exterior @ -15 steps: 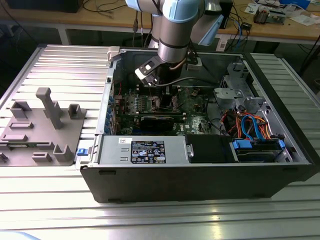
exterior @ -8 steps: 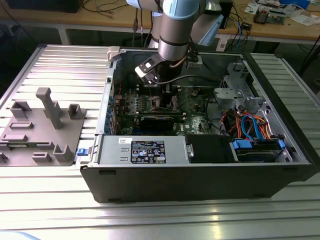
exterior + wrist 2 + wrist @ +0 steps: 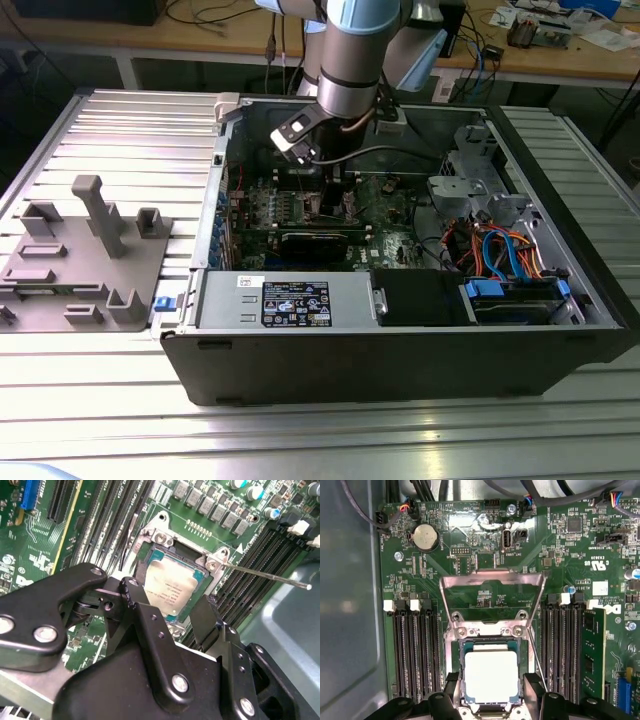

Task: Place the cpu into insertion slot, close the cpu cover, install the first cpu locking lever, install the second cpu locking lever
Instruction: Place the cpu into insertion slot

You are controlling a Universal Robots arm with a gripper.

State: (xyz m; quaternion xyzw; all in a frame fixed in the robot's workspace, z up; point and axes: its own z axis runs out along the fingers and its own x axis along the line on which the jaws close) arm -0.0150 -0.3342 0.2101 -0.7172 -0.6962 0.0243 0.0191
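Exterior view: the arm (image 3: 350, 70) reaches down into the open computer case (image 3: 400, 350) on the bench (image 3: 120, 130), over the green motherboard (image 3: 390, 215). A grey fixture (image 3: 90, 250) lies well apart at the exterior view's left. Coloured cables (image 3: 500, 250) crowd the case at the exterior view's right.

First wrist view: the cpu (image 3: 490, 676) lies flat in the insertion slot (image 3: 490, 641), and the cpu cover (image 3: 492, 578) is swung up, open beyond it. The end effector (image 3: 491, 692) is spread wide, one finger on each side of the chip, holding nothing. A thin locking lever (image 3: 536, 655) runs just beside one finger, and I judge a careless sideways move could snag it. An upright memory module (image 3: 592, 650) stands near that side and narrows the room.

Second wrist view: the chip looks seated, but nothing clamps it down. A brush from the fingers (image 3: 132, 595) could probably tilt or shift it and strain the contacts beneath. The lever juts free over the memory slots (image 3: 260, 555), so anything crossing there may catch it.
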